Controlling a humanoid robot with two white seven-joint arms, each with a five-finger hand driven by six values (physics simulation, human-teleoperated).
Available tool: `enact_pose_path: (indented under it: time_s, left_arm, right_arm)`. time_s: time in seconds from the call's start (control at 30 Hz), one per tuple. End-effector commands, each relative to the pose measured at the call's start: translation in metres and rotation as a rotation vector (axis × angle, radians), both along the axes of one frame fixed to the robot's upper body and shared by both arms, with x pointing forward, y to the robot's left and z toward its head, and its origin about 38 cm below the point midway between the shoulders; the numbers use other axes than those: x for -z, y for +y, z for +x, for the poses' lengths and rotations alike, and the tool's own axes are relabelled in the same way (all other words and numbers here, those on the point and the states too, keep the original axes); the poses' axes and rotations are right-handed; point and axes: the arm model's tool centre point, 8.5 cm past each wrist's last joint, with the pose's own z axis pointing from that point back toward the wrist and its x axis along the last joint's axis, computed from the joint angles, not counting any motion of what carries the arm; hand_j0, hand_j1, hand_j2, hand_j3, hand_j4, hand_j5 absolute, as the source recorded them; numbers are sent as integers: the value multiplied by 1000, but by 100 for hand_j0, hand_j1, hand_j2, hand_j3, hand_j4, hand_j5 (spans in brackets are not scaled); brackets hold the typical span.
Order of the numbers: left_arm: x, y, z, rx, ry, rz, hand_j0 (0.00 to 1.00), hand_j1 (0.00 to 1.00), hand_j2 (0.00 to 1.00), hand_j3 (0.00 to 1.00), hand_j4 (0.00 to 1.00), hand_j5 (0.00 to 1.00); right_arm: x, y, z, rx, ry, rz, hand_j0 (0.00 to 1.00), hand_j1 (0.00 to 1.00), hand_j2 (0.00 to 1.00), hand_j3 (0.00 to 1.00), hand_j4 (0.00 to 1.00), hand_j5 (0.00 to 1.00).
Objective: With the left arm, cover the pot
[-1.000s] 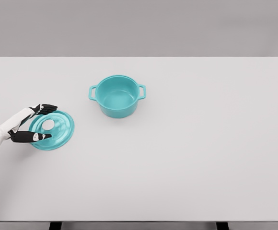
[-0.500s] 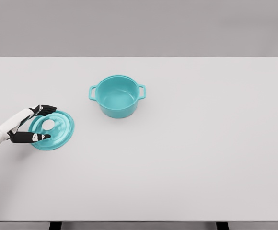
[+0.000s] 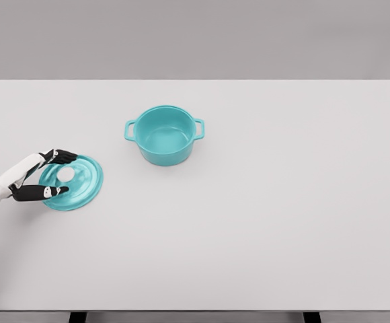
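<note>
Head view of a white tabletop (image 3: 262, 222) bearing a teal pot (image 3: 164, 134) and its matching lid (image 3: 72, 183). The lid lies near the left edge, well apart from the pot, which stands open and upright near the middle with a side handle at each end. The left robot hand (image 3: 44, 176) reaches in from the lower left, with its dark fingers (image 3: 62, 157) spread around the left part of the lid: upper fingers above the rim, thumb low across the near edge, the pale knob between them. The fingers look apart and not yet clamped; whether any fingertip touches the lid cannot be told. The right arm is not in view.

Risks, as judged from this layout: the lid is shallow and smooth, so a grip taken on the rim alone could slip or tilt the lid during the lift; closing off-centre from the knob could push the lid sideways across the slick surface instead of seizing it. On the carry toward the pot, a low lid could strike the near handle or rim and shove the pot; a tilted release could leave the lid askew.

Surface and room: the tabletop is plain, matte white and flat, with only these two objects on it. Behind it stands a bare grey wall (image 3: 195, 37); dark supports show at the bottom edge.
</note>
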Motion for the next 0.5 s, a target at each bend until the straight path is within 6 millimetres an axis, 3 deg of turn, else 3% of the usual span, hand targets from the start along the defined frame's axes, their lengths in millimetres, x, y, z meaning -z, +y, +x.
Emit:
enact_pose_path:
  time_s: [0.0,0.4,0.47]
  left_arm:
    - [1,0,-1,4,2,6,64,64,64,64,64,64]
    - [11,-1,-2,2,20,9,59,59,59,59,59,59]
    - [9,-2,1,7,13,7,54,54,54,54,54,54]
  right_arm:
    - [0,0,0,-1,0,0,100,100,100,100,100,100]
    - [0,0,0,-1,-2,1,100,100,100,100,100,100]
    - [0,0,0,-1,0,0,100,100,100,100,100,100]
